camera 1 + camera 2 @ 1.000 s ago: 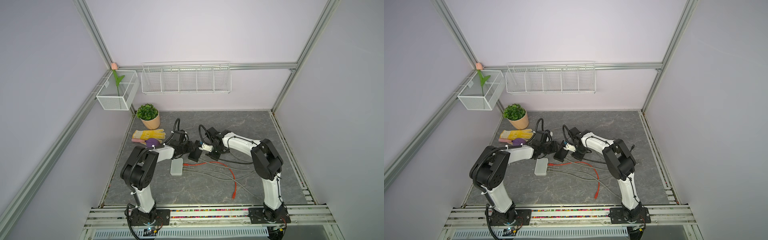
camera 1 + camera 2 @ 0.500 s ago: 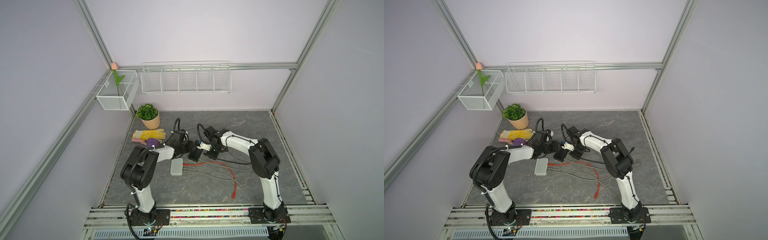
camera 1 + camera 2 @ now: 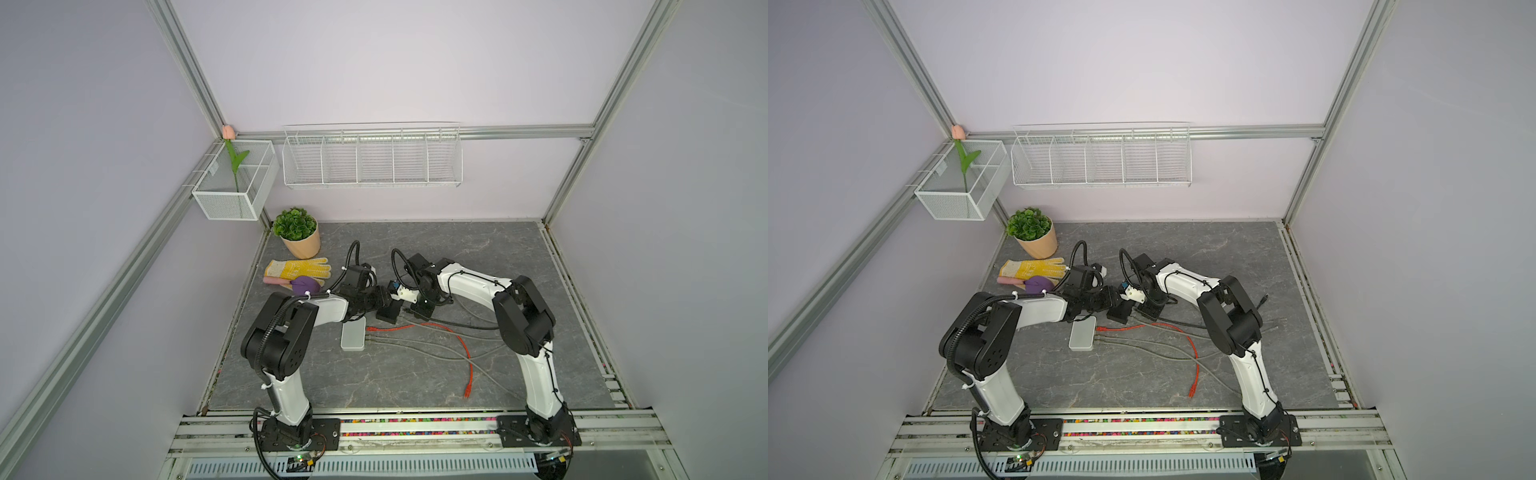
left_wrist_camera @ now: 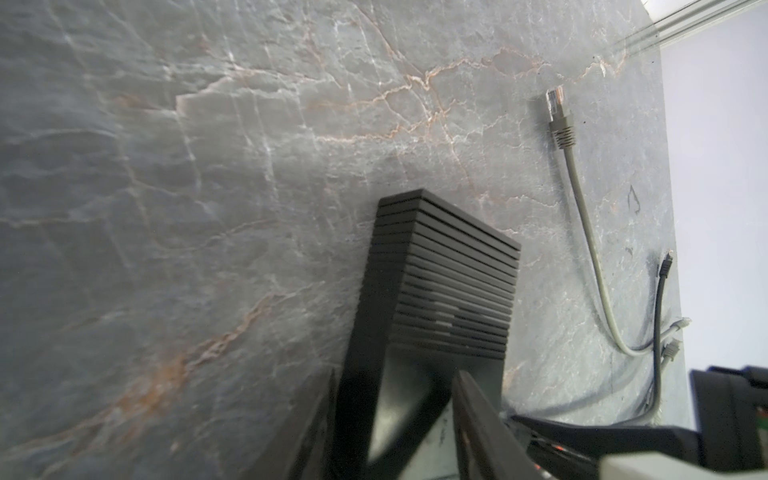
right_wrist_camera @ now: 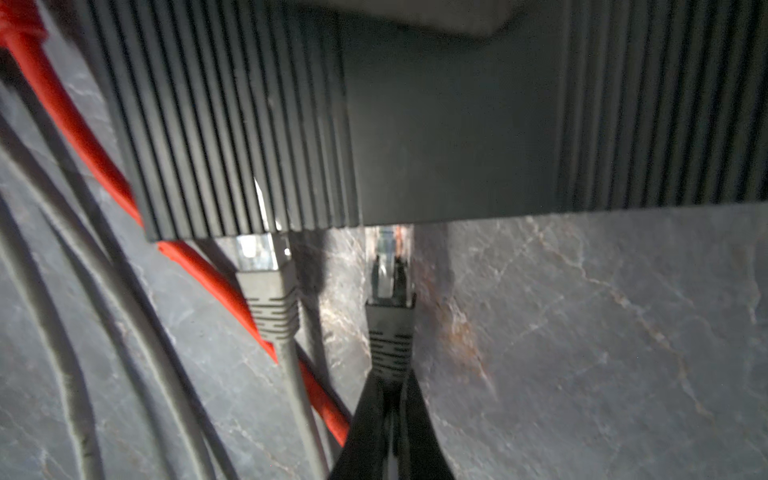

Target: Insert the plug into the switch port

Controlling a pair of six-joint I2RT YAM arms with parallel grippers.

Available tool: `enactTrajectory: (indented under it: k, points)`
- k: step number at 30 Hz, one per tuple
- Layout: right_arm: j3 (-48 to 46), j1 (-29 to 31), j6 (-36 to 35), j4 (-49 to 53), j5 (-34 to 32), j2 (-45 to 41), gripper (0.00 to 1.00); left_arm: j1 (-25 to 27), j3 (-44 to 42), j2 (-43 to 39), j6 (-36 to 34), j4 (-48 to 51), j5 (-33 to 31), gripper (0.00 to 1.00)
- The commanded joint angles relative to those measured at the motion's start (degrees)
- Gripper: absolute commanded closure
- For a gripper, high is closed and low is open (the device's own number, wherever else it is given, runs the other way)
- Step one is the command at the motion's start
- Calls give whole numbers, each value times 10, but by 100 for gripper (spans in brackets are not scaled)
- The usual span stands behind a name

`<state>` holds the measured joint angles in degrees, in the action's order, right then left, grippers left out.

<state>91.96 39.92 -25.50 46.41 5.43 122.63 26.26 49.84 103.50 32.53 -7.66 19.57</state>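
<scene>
My right pincer (image 5: 390, 388) is clamped on the black plug (image 5: 390, 324), whose length points straight ahead, tip at the edge of the switch (image 5: 457, 124) that my left pincer (image 4: 395, 399) grips.

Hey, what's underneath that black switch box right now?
A red cable passes beneath one corner of the black switch, lying on the grey table. Whatever else is beneath is hidden by the switch itself.

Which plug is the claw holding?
The black plug, pinched in the right claw by the switch. The grey plug beside it has no claw on it.
</scene>
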Motion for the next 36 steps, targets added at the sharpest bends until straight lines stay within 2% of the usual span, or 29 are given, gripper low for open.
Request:
enactTrajectory:
  k: [1,36]
  points:
    - [11,4,3,11,8,12,93,1,-8,1,3,-14,6,55]
    - [34,-13,0,16,10,23,93,6,-11,22,-15,-14,23,58]
